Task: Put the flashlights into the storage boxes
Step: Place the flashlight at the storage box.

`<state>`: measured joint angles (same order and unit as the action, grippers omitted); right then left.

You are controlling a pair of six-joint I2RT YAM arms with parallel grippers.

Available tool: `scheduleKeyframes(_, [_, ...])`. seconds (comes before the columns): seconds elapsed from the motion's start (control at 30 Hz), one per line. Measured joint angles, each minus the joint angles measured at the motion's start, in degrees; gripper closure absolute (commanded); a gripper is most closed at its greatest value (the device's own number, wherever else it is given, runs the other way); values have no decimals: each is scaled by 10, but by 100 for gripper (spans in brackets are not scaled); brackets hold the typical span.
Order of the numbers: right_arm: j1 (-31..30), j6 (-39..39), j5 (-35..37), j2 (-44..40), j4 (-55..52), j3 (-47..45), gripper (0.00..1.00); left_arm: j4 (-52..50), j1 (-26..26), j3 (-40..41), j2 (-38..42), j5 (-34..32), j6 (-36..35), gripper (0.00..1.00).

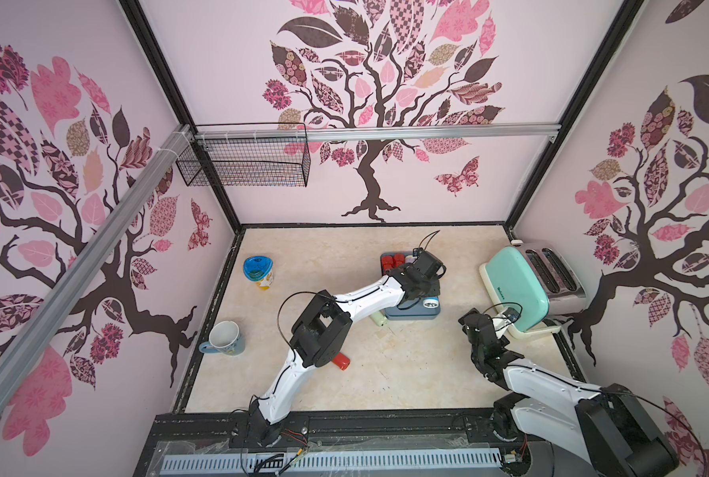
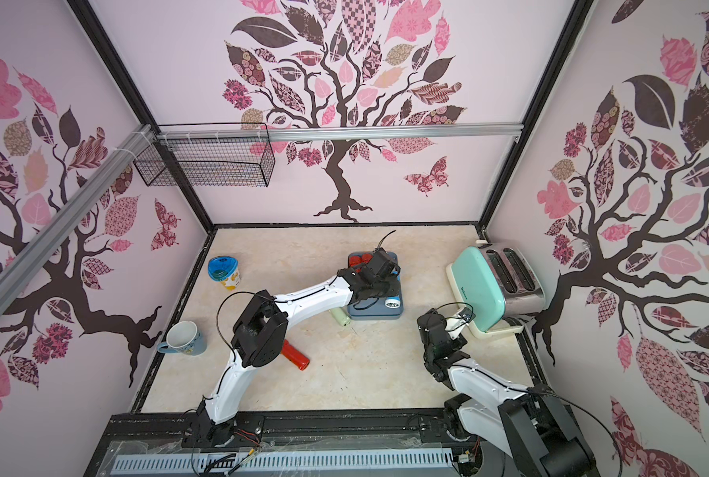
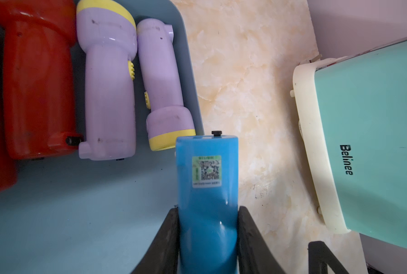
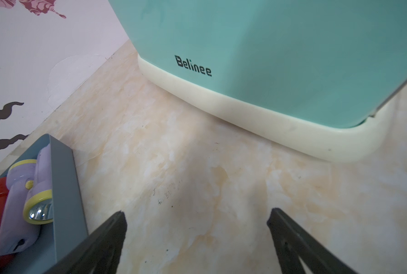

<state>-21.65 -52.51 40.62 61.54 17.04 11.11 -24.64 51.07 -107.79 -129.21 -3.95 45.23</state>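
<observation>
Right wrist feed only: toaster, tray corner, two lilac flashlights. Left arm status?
Observer: The left gripper is shut on the blue flashlight, over the slate-blue tray at its edge nearest the toaster.
Operator: Any strays outside?
Observer: A red flashlight lies on the table, by the left arm elbow.
Operator: Only that one?
Observer: No. A pale green flashlight lies on the table beside the tray, partly under the left arm.
</observation>
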Motion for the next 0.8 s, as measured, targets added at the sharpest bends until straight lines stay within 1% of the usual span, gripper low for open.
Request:
scheduleKeyframes(0.13, [0,1,-1,0,5,0,3,-5,2,0,0,-5,5,68])
scheduleKeyframes(0.4, [0,4,-5,-3,12,0,3,-2,19,-1,-17,-20,14,66])
scheduleKeyframes(0.57, [0,7,-11,-10,6,2,2,-3,21,-1,-23,-37,12,65])
scheduleKeyframes(0.73, [0,9,-14,-18,5,2,2,-2,20,-1,-23,-39,17,53])
scheduleKeyframes(0.8, [0,9,-15,-17,6,2,2,-3,20,-1,-23,-39,19,51])
